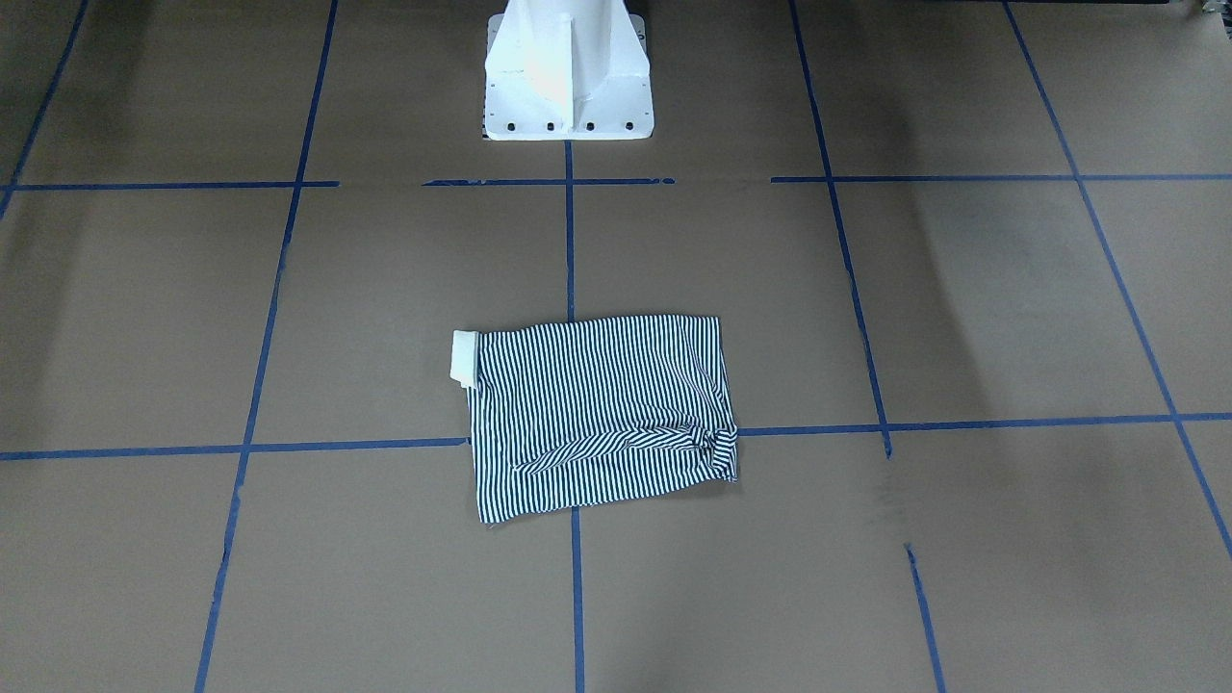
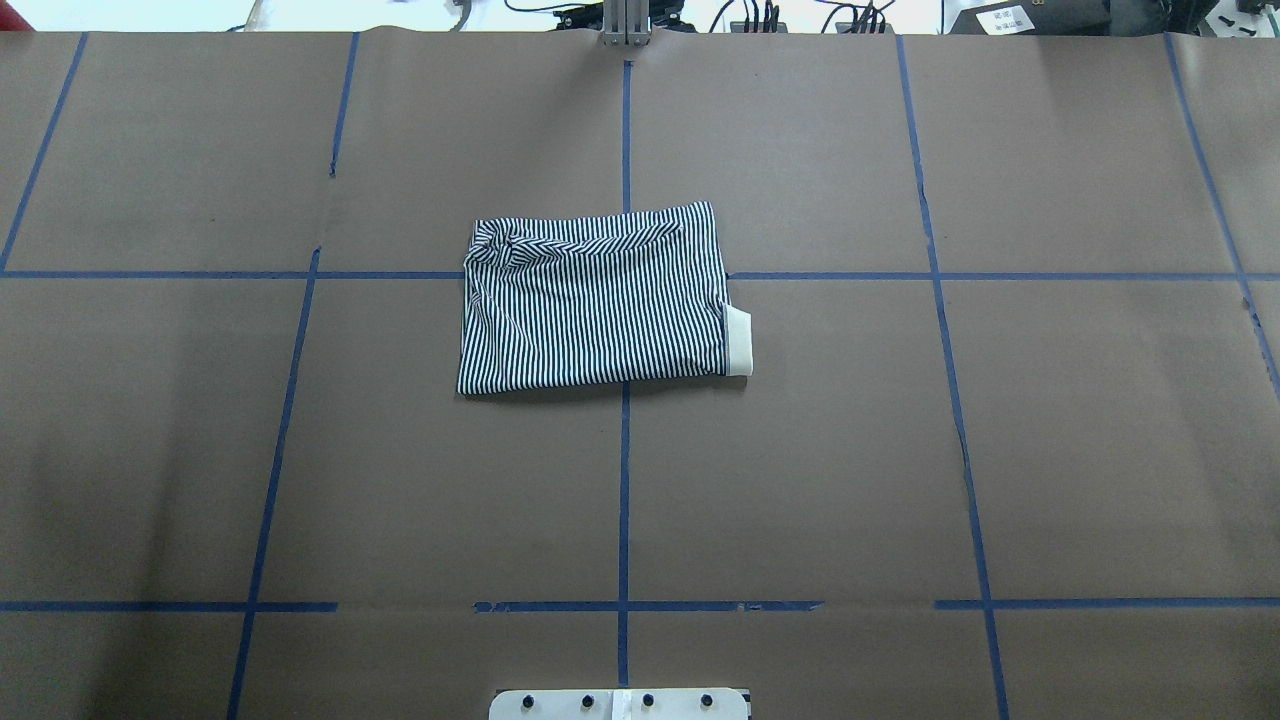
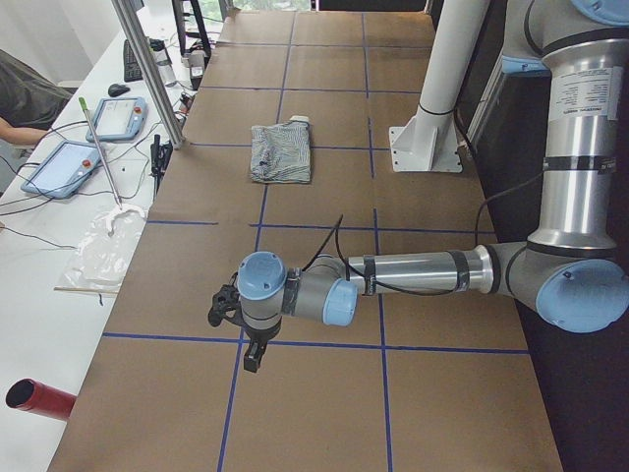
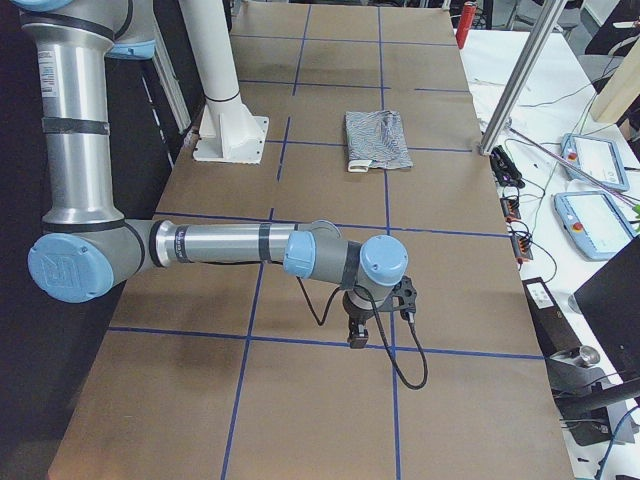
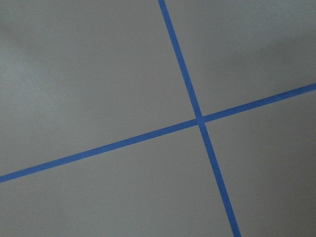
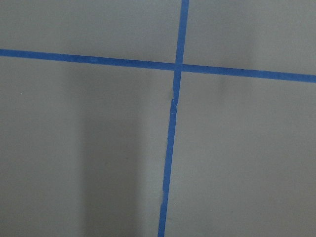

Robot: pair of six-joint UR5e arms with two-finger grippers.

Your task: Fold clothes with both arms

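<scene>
Nearest the side cameras are the two arms, each stretched over its own end of the table [image 2: 800,450]. The left arm [image 3: 413,272] fills the exterior left view and the right arm [image 4: 220,243] fills the exterior right one. The left gripper [image 3: 252,352] and the right gripper [image 4: 357,335] hang well above the brown paper, and neither holds anything. From these angles I cannot tell whether their jaws are parted or closed. Both wrist cameras show only paper and crossing blue tape [image 5: 200,119].

The polo shirt [image 2: 595,300] lies well apart from both arms, at the middle of the table in front of the white pedestal [image 1: 566,67]. It is folded into a compact rectangle across a tape crossing, so the folding looks done or nearly so.

The risks lie in the untidy parts:
- The white collar [image 2: 737,342] pokes out past the edge on the robot's right.
- The bunched corner [image 2: 495,248] on the far left is twisted, not flat, and could spring loose and lift the top layer.
- If either gripper came back to tidy it, a pinch through too few layers would likely drag the stack and undo the fold
</scene>
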